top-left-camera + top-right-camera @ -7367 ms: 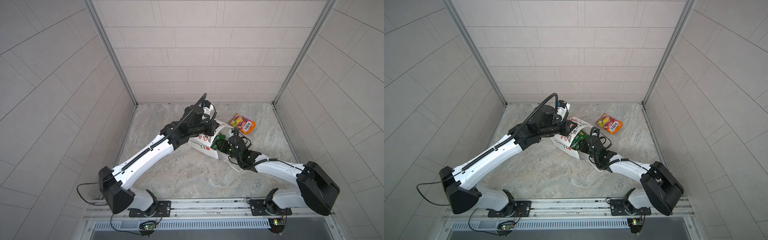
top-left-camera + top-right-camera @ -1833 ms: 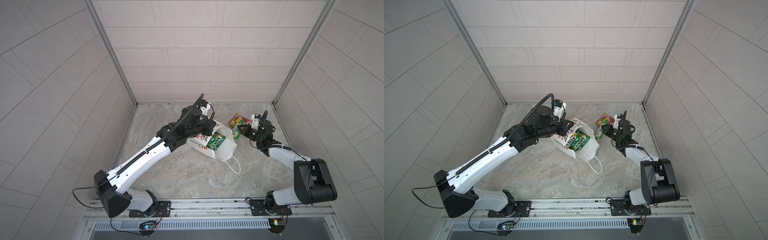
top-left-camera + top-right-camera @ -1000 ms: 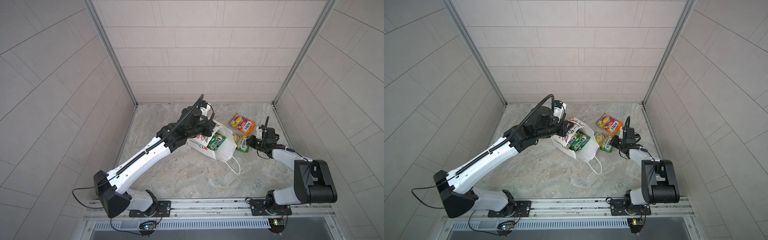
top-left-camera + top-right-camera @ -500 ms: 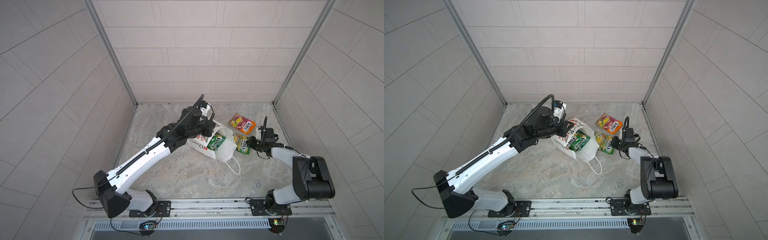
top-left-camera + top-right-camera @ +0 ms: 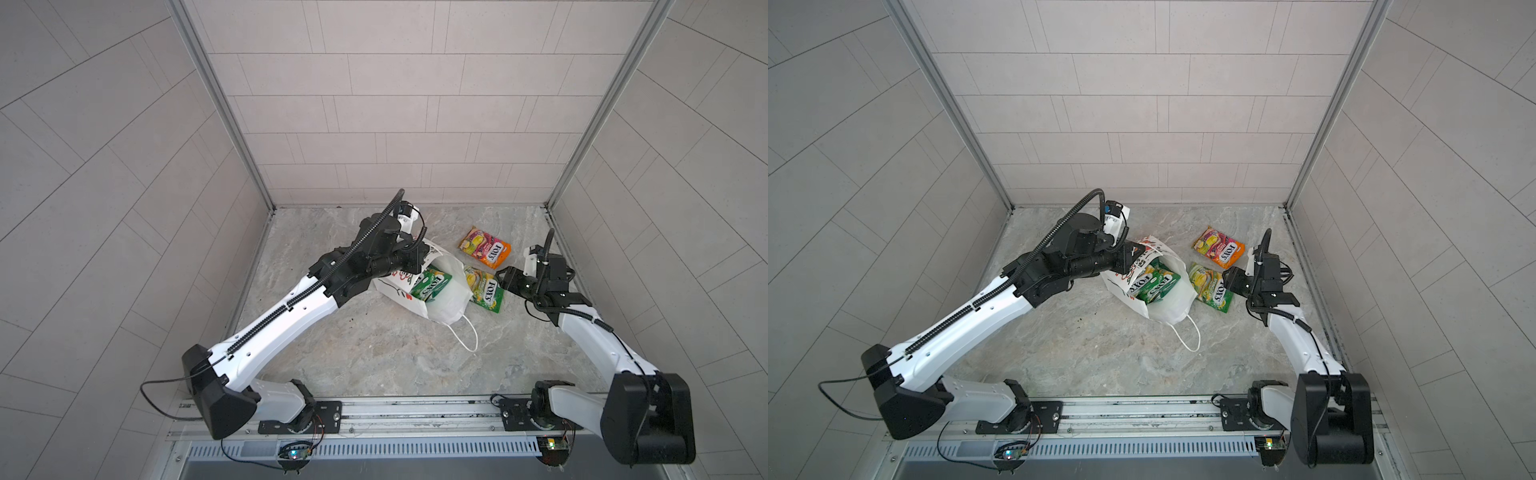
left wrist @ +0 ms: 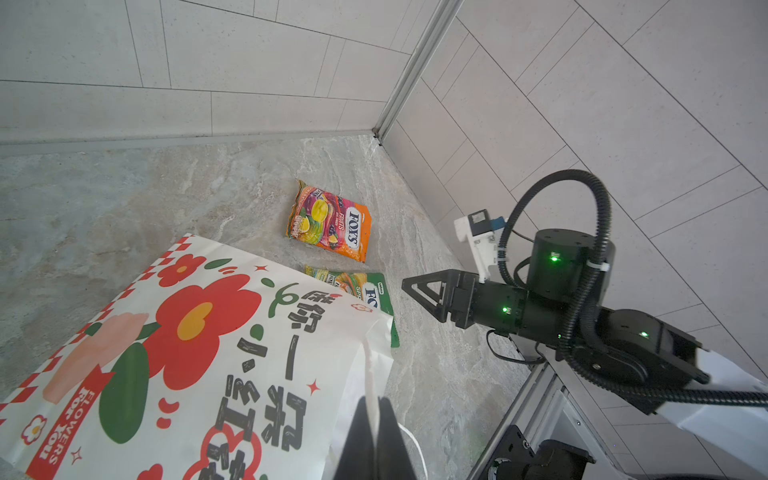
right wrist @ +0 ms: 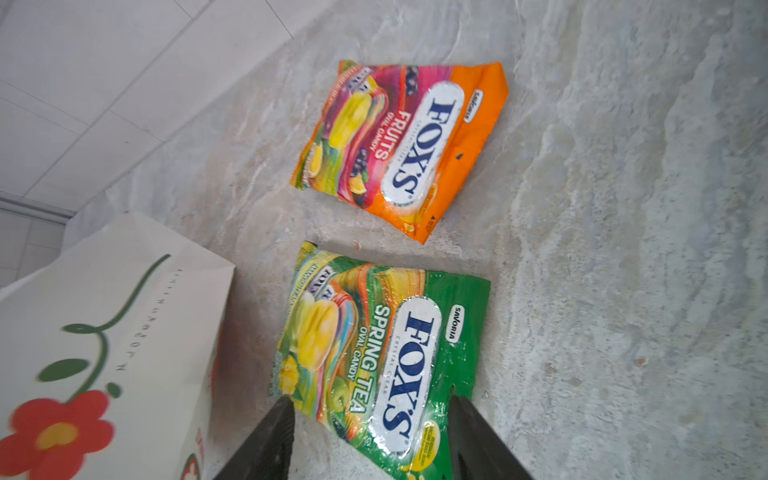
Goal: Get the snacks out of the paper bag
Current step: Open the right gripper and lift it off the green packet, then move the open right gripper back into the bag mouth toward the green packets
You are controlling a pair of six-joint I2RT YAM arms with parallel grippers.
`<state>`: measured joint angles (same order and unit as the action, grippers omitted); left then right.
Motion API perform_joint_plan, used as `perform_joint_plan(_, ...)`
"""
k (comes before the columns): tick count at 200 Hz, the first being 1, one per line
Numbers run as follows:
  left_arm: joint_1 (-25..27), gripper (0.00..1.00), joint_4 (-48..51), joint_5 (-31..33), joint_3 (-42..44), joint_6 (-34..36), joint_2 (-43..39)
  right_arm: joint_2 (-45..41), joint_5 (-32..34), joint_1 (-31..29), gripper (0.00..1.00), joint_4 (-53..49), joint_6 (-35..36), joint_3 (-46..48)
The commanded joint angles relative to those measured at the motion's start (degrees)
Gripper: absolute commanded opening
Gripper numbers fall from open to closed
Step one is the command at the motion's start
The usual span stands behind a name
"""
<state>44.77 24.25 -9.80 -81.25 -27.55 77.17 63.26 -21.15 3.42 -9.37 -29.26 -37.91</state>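
The white paper bag lies on its side on the marble floor, mouth towards the front. A green FOX'S packet shows inside the mouth. My left gripper is shut on the bag's upper edge. Two snacks lie outside on the floor: an orange FOX'S packet and a yellow-green one right beside the bag. My right gripper is open, with its fingers apart on either side of the yellow-green packet's near end.
The bag's loose white cord handle trails on the floor in front of it. The tiled right wall stands close behind my right arm. A metal rail runs along the front edge.
My right gripper has opened and let go of the yellow-green packet, which now lies flat beside the bag. The left gripper and the bag have stayed put.
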Motion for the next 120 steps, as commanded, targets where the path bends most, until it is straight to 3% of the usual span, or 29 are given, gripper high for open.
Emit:
perform_joint_plan(1, 0.17, 0.00, -0.34, 0.25, 0.66, 0.31, -1.68, -5.84, -4.95, 0.02, 0.60, -1.51, 1.18, 1.49)
perform_joint_plan(37, 0.17, 0.00, -1.00, 0.20, 1.00, -0.03, -1.84, -14.72, -16.20, -1.29, 0.63, -2.30, 1.00, 2.11)
perform_joint_plan(60, 0.11, 0.00, -1.48, 0.27, 1.09, -0.22, -1.58, -18.45, -19.89, -4.95, 0.62, -3.51, 1.09, 3.58)
perform_joint_plan(120, 0.14, 0.00, -3.57, 0.39, 1.36, -1.80, -1.14, -22.86, -15.35, -22.64, 0.60, 0.06, 1.03, 7.14)
